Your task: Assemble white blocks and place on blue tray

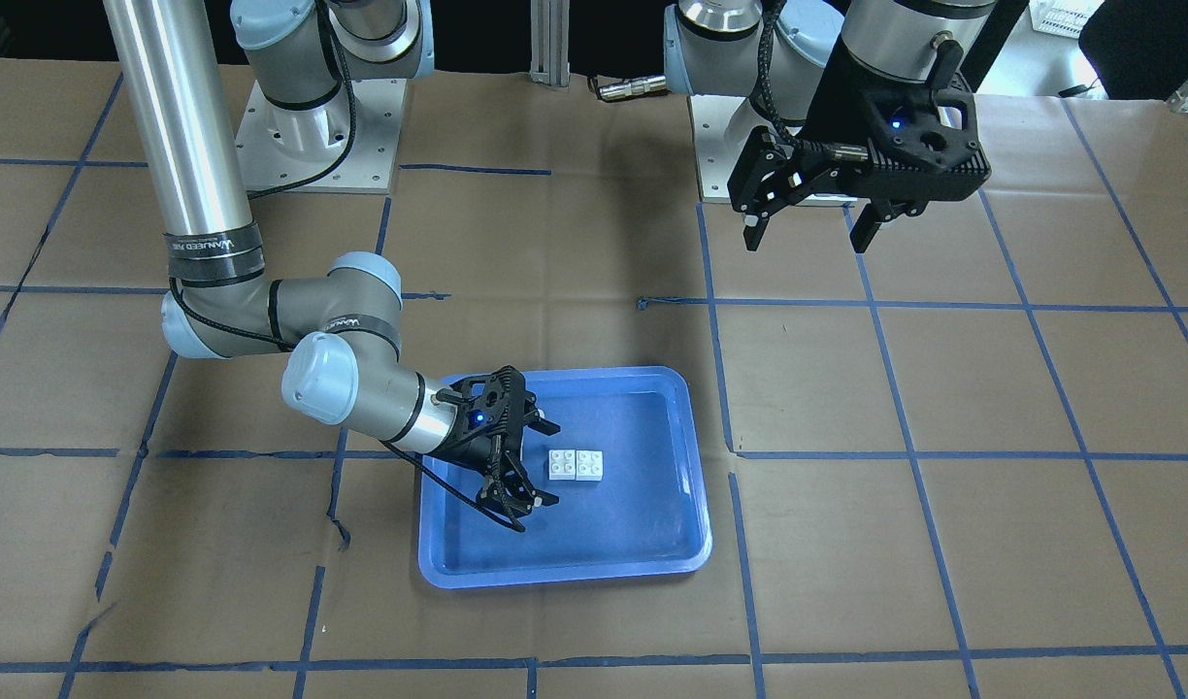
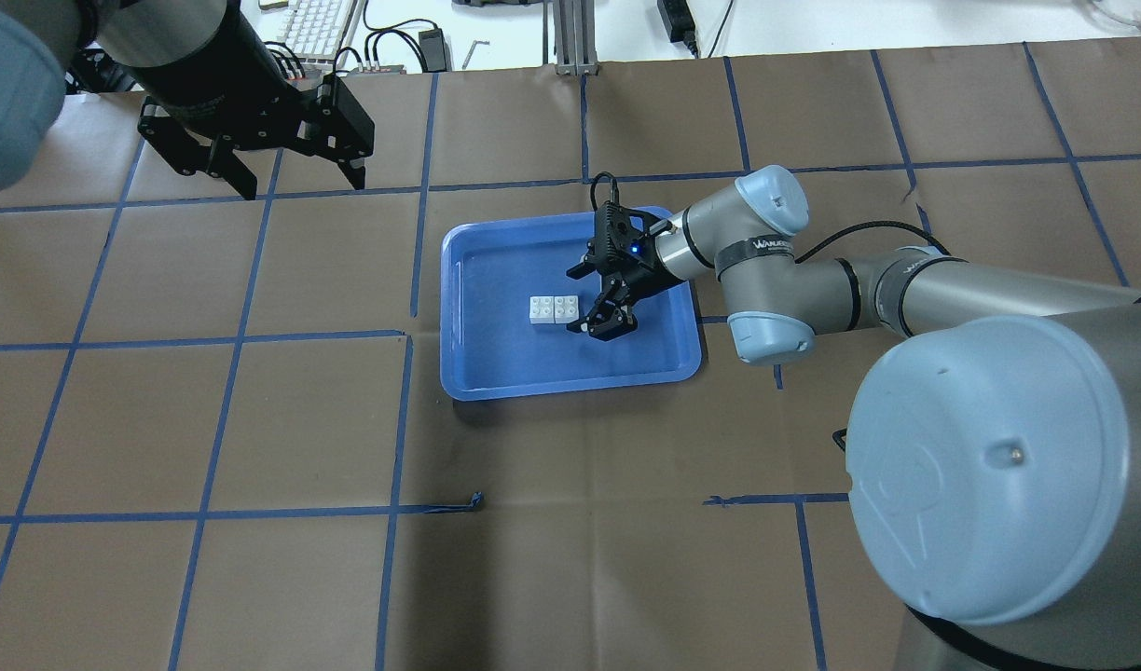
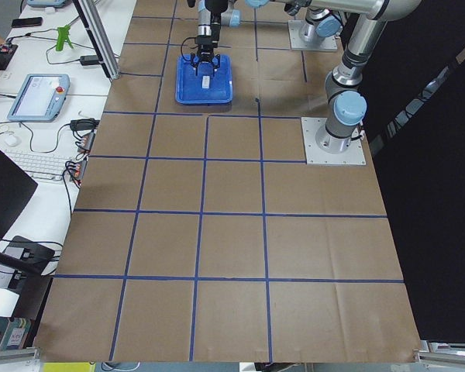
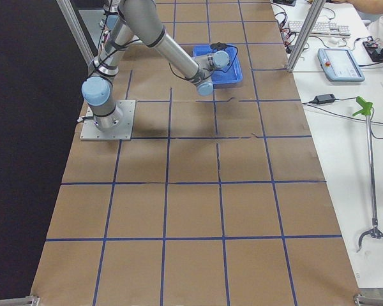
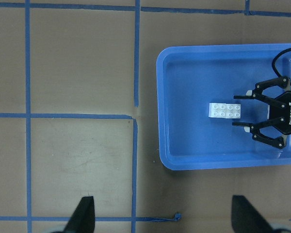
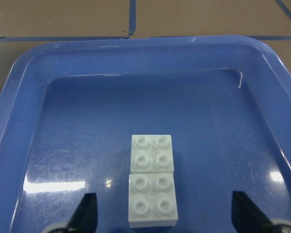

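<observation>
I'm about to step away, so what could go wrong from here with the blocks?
One: the right gripper is open, low in the tray, with the near end of the blocks between its fingers; a sideways retreat could knock them. Two: the blocks lie side by side, studs up, not stacked; whether they are joined is unclear, so a bump may part them.

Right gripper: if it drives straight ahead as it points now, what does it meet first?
The white blocks, nearer one first; they sit centred between the open fingers of the right gripper on the blue tray. Height is unclear, so it might pass over them.
</observation>
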`<action>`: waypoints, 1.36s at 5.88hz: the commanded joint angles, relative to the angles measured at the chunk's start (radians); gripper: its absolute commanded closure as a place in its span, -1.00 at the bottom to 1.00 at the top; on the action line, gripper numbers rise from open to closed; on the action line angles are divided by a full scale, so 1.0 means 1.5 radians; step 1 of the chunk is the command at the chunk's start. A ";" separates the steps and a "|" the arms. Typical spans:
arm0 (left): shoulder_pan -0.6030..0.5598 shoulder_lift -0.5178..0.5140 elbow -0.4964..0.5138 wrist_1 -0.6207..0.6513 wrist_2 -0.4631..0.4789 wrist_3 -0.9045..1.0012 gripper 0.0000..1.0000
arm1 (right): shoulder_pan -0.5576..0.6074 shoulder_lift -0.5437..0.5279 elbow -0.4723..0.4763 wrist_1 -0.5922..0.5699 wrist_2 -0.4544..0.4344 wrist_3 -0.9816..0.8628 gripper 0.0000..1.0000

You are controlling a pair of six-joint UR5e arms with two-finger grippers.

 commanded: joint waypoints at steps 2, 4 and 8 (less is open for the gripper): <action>0.000 0.001 0.000 0.000 0.000 0.000 -1.00 | -0.006 -0.030 -0.048 0.009 -0.025 0.164 -0.99; 0.000 0.001 0.000 0.000 0.000 0.000 -1.00 | -0.009 -0.092 -0.053 0.067 -0.131 0.273 -0.99; 0.000 0.001 0.000 0.001 0.001 0.000 -1.00 | -0.017 -0.200 -0.170 0.455 -0.432 0.490 -0.99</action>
